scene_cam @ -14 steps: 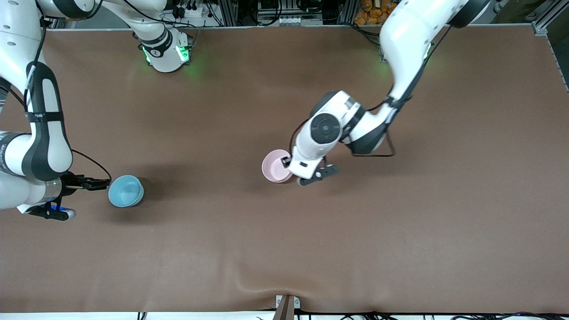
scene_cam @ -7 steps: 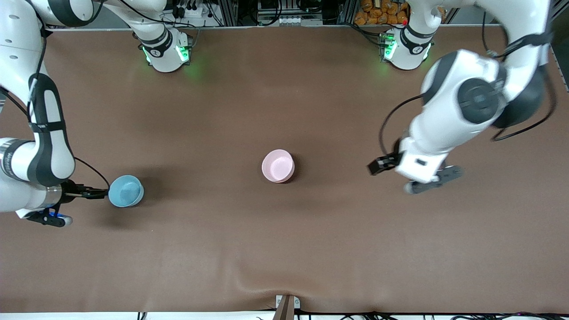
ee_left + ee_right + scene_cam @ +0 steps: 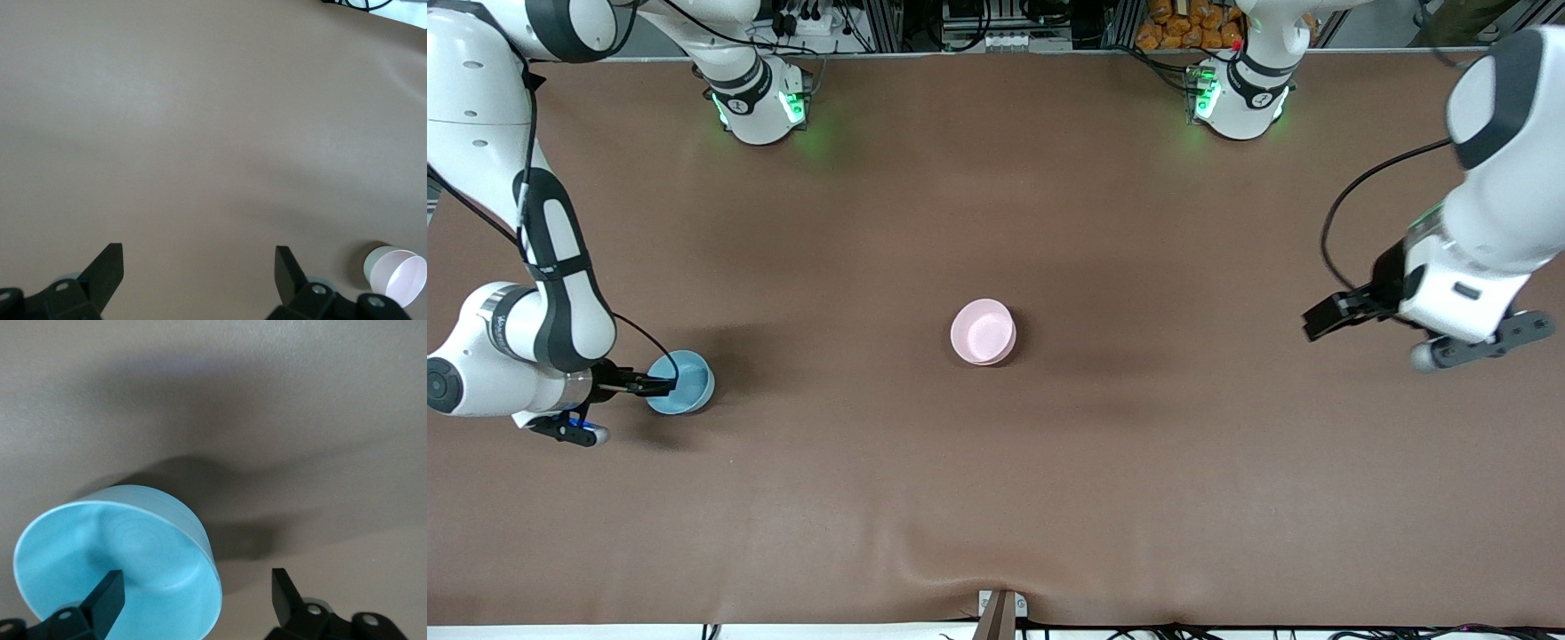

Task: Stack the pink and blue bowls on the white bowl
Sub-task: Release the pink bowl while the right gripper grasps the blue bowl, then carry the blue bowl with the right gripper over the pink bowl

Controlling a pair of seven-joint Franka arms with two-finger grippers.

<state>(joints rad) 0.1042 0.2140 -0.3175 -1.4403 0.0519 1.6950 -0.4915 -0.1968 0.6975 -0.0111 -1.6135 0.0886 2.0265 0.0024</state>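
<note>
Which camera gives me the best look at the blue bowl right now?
The right wrist view: the blue bowl fills it from close up, inside and wall both plain, with one finger of the open right gripper over its inside. The front view shows it small, at the gripper's tip. The left wrist view misses it.

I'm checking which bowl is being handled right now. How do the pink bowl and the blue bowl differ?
The pink bowl sits mid-table with no gripper near it; the blue bowl sits toward the right arm's end, slightly nearer the front camera. The open right gripper straddles the blue bowl's rim, one finger inside; the open left gripper is over bare table, away from the pink bowl. Both are small, round, glossy and upright.
</note>
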